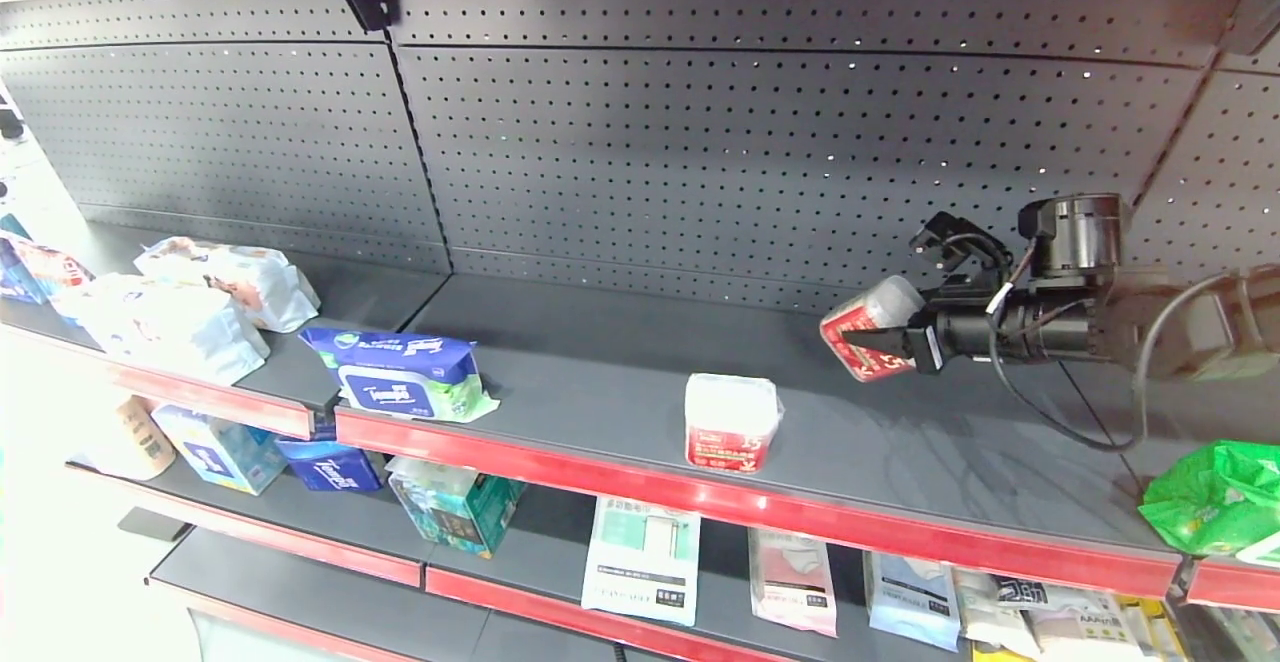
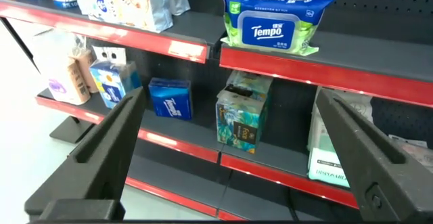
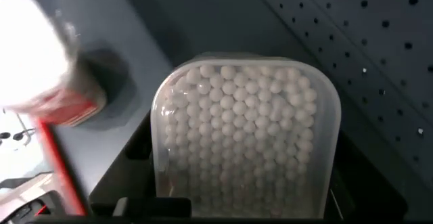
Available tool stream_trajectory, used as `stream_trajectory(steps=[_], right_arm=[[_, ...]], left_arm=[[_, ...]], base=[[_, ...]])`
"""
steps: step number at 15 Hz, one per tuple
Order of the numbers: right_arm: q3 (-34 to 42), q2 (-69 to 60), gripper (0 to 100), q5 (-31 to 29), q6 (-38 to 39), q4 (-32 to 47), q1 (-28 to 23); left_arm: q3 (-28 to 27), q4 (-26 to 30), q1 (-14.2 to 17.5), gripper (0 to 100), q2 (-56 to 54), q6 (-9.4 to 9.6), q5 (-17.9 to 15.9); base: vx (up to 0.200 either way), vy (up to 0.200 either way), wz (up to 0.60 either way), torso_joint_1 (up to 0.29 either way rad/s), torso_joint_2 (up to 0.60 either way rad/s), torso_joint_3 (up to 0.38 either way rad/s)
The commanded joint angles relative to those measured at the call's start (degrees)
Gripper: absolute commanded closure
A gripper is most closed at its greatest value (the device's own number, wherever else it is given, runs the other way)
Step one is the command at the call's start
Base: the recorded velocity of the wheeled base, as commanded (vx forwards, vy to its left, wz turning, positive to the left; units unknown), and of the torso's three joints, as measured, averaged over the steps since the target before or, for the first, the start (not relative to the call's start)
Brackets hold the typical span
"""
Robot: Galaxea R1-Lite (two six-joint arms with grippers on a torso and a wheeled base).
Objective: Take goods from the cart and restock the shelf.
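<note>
Tub (image 1: 868, 336) between right jaws, above shelf (image 1: 930, 457)

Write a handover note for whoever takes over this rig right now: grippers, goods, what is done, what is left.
The right gripper has its jaws shut on a red-and-white pack, held in the air above the right part of the shelf, not set down.
The left gripper is open and empty, facing the lower shelves.
Done: a matching pack stands upright near the shelf's front edge.
Left: probably set the held pack down beside it, then fetch more goods from the cart.
</note>
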Motion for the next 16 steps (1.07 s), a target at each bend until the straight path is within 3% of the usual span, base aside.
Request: stream_trajectory(steps=[1, 7, 16], right_arm=[[-3.4, 4.3, 100, 0.1, -0.1, 0.2, 0.3], [-9.3, 8.5, 100, -1.1, -1.1, 2.5, 4.6], [-7.7, 8.7, 100, -3.5, -2.9, 2.3, 6.6]], left_arm=[[0.0, 0.0, 0.0, 0, 0.0, -0.01, 0.0], [0.0, 0.0, 0.0, 0, 0.0, -0.01, 0.0], [0.0, 0.0, 0.0, 0, 0.0, -0.01, 0.0]], base=[[0.000, 0.000, 0.00, 0.000, 0.00, 0.000], [0.000, 0.000, 0.00, 0.000, 0.00, 0.000], [0.000, 0.000, 0.00, 0.000, 0.00, 0.000]])
